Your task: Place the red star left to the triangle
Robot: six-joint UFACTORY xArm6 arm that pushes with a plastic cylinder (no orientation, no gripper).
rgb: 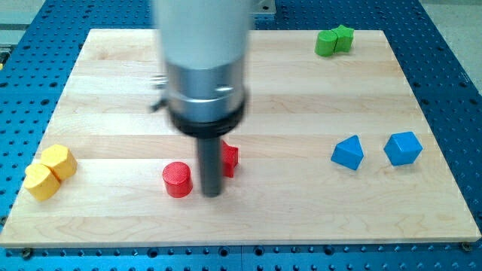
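Observation:
The red star [230, 159] lies on the wooden board just right of my rod and is partly hidden behind it. My tip [212, 194] rests on the board between the red star and a red cylinder [178, 180], close to both. The blue triangle [348, 153] lies far to the view's right of the star, at about the same height in the view.
A blue cube-like block [403, 148] sits right of the triangle. Two green blocks [334, 40] touch each other at the view's top right. Two yellow blocks [50, 172] touch each other at the board's left edge [38, 162]. The arm's grey body [203, 60] covers the upper middle.

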